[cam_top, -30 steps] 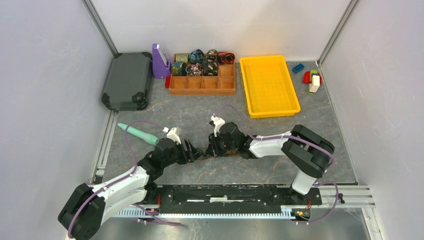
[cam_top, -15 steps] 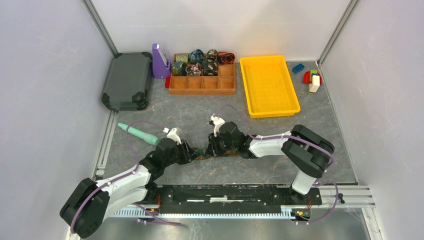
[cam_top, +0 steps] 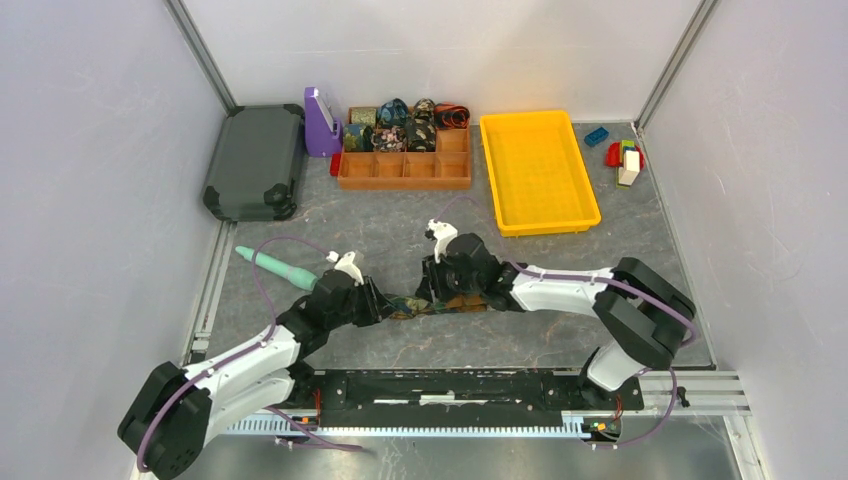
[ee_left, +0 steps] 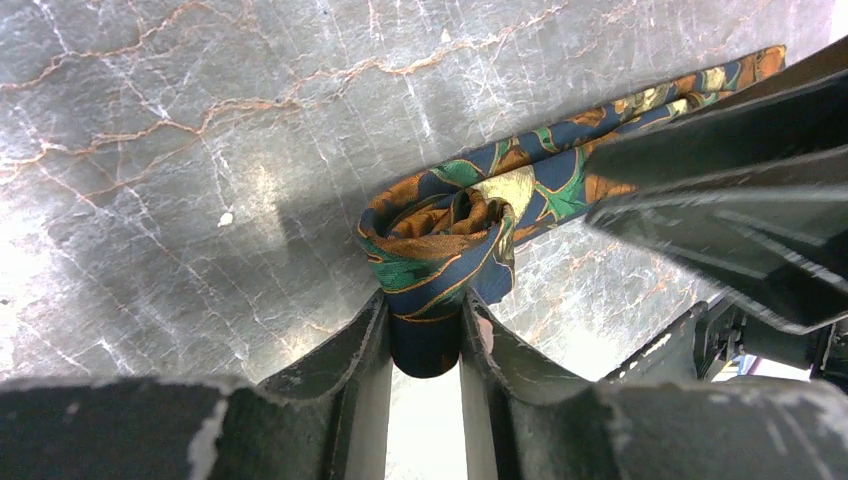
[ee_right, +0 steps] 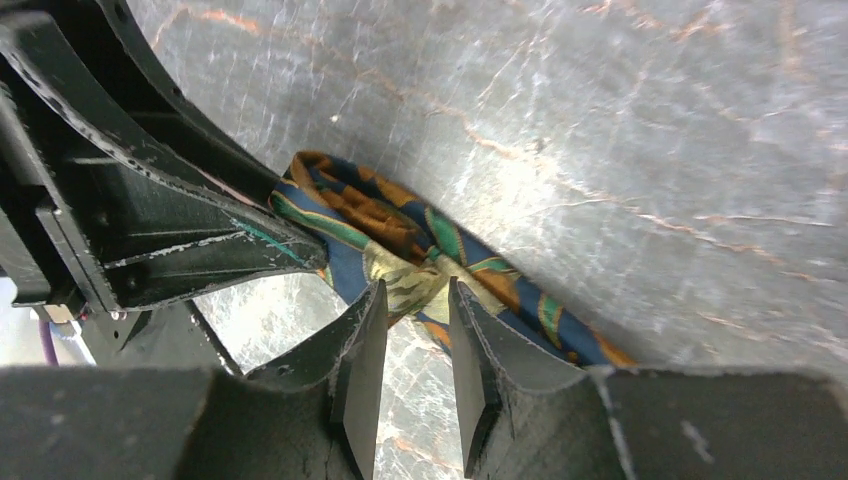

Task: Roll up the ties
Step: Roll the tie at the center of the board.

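A tie (cam_top: 412,306) in a blue, green and orange print lies on the marble tabletop between my two grippers. Its left end is wound into a small coil (ee_left: 450,215). My left gripper (ee_left: 425,325) is shut on the base of that coil. From the coil the flat strip (ee_right: 520,305) runs right. My right gripper (ee_right: 412,297) has its narrow-set tips open above the bunched fabric just beside the coil. In the top view the left gripper (cam_top: 378,303) and right gripper (cam_top: 438,296) nearly touch. Several rolled ties (cam_top: 400,125) sit in the back compartments of an orange organiser (cam_top: 405,172).
A yellow tray (cam_top: 540,205) stands at the back right, with toy blocks (cam_top: 625,158) beyond it. A dark case (cam_top: 255,160) and a purple stand (cam_top: 320,122) are at the back left. A teal tapered stick (cam_top: 275,265) lies just left of my left arm.
My left gripper has closed from wide open onto the coil. The right arm's elbow has swung out to the right, while its gripper stays at the tie.
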`<action>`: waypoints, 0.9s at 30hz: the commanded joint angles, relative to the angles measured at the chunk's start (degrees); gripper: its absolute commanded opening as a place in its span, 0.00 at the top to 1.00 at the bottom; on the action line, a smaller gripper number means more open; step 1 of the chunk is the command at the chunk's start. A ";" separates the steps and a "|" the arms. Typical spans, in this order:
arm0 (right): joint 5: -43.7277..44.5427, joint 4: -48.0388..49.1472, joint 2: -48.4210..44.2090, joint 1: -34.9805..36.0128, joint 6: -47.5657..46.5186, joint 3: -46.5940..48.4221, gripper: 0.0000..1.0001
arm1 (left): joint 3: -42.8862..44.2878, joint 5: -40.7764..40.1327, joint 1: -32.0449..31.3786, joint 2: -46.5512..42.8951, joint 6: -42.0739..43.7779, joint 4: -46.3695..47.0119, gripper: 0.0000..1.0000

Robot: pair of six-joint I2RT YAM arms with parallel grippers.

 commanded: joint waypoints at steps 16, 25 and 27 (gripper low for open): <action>8.69 1.31 -3.17 -0.81 3.94 -13.52 0.71 | 5.18 0.09 -0.09 -1.74 4.16 -9.92 0.70; 12.71 -2.44 -3.49 3.33 9.09 -11.39 0.69 | 6.96 -0.63 -0.09 -0.91 5.26 -12.30 0.71; 14.09 -3.68 -4.80 3.30 9.11 -11.21 0.69 | 7.39 -1.42 -0.13 -1.25 5.33 -13.52 0.71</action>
